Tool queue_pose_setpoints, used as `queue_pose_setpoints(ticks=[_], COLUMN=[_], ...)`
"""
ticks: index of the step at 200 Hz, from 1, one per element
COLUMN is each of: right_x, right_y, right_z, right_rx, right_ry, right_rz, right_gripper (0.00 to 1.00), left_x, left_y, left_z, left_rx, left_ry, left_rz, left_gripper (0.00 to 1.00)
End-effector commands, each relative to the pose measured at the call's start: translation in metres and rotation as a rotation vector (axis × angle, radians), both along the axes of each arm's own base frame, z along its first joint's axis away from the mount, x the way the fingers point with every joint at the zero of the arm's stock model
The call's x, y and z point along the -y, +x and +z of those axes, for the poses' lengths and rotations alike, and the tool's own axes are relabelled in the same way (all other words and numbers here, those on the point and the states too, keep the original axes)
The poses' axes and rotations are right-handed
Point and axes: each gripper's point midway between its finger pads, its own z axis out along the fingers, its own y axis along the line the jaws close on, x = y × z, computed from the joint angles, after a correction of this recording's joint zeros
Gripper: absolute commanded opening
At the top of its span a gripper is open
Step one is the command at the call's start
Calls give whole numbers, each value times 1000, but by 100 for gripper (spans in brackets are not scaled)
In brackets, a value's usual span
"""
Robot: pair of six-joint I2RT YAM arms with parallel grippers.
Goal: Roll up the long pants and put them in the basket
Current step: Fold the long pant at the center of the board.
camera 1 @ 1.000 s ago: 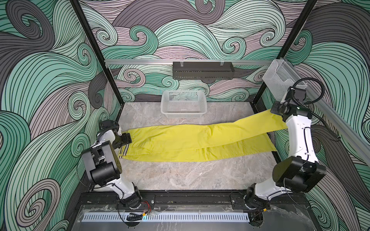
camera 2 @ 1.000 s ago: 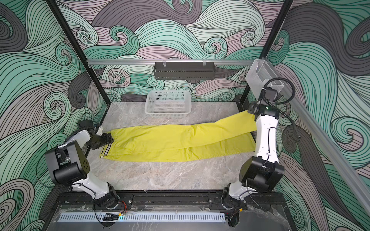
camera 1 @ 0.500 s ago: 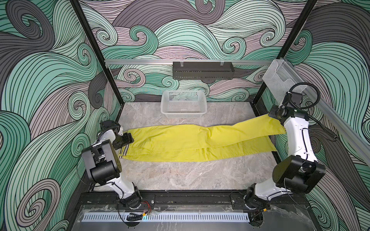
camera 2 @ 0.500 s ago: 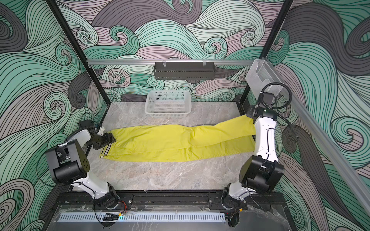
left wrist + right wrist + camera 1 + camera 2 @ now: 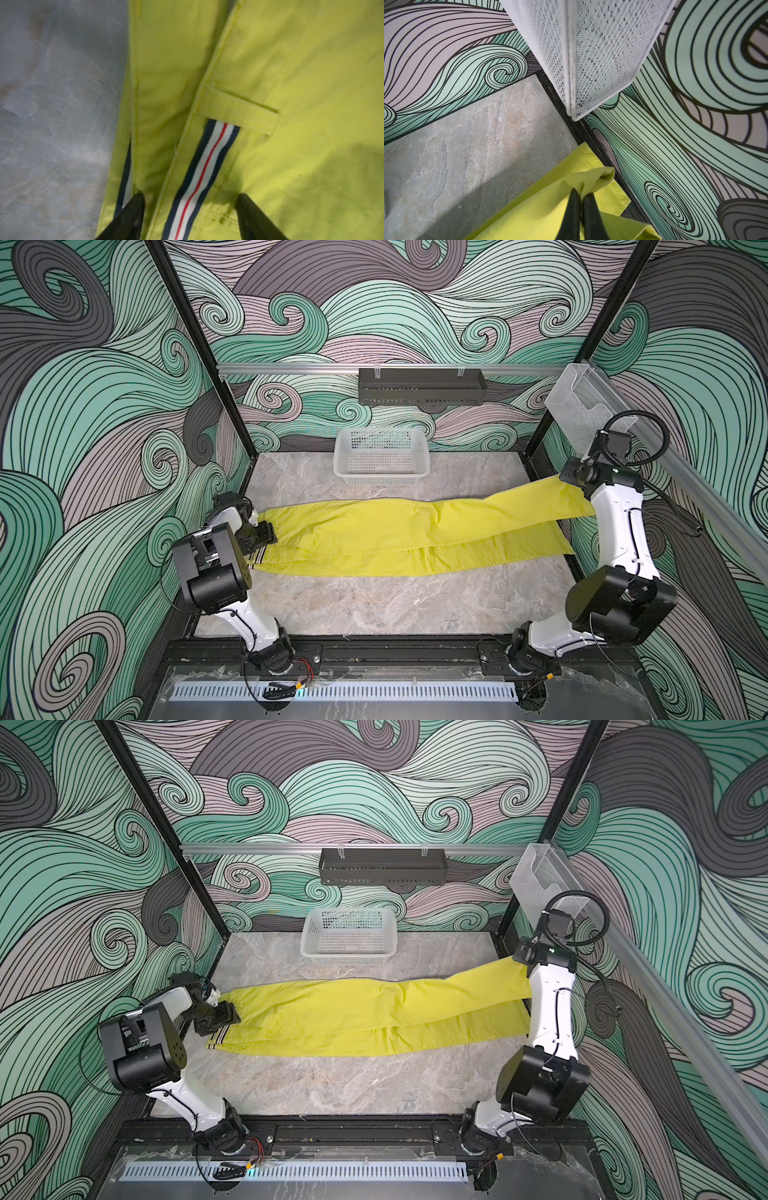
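The long pants lie before the white basket. Left of the basket, the left gripper stands half wide astride the striped waistband (nothing pinched yet): it should close on both layers. Right of it, the right gripper pinches a raised cuff.

Yellow-green pants, navy, white and red waistband stripe, white mesh basket, grey marbled table, teal-pink-grey swirled walls

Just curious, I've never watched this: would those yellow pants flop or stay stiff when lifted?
Probably floppy: the long pants drape from the right gripper, pinching one leg, down to the table. Likely light: that small pinch holds the leg up.
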Motion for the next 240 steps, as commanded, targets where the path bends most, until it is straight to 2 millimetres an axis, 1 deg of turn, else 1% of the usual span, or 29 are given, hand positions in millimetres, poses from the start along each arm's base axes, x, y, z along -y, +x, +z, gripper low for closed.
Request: queue_pose_setpoints(ticks=[1, 10, 17, 25, 34, 39, 47, 59, 86, 112, 144, 180, 206, 229, 240], right_x=[1, 1, 1, 2, 1, 1, 2, 1, 3, 9, 16, 25, 30, 25, 23], right_y=[1, 2, 2, 2, 3, 3, 3, 3, 2, -3, -10, -25, -35, -43, -48], right_z=[5, 4, 4, 4, 5, 6, 9, 14, 30, 51, 80, 111, 122, 128, 128], right_rx=[29, 27, 26, 26, 28, 31, 37, 46, 59, 86, 128, 186, 204, 215, 214], right_ry=[-3, -1, -1, -1, -2, -4, -7, -13, -59, -111, -161, -202, -213, -203, -207], right_rz=[-4, -1, -3, -3, -1, -1, -1, 4, 15, 6, -1, -22, -40, -31, -30], right_gripper=[0, 0, 0, 0, 0, 0, 0, 0, 0, 0, 0, 0, 0, 0, 0], left_x=[-4, -5, -4, -3, -3, -3, -3, -4, -8, -14, -22, -38, -41, -41, -42], left_y=[-4, -4, -3, -3, -2, -2, -2, -1, 2, 4, 11, 11, 12, 14, 14], left_z=[3, 5, 6, 6, 7, 8, 8, 9, 14, 24, 42, 53, 55, 54, 52], left_rx=[-35, -31, -28, -25, -25, -24, -24, -23, -21, 3, 77, 163, 206, 209, 201], left_ry=[27, 30, 28, 23, 21, 23, 23, 19, 22, 21, -55, -143, -217, -269, -283], left_rz=[-5, -7, -13, -19, -22, -23, -25, -26, -27, -20, 6, 59, 69, 53, 57], left_gripper=[61, 57, 50, 38, 20, 13, 6, 0, 0, 0, 0, 0, 0, 0, 0])
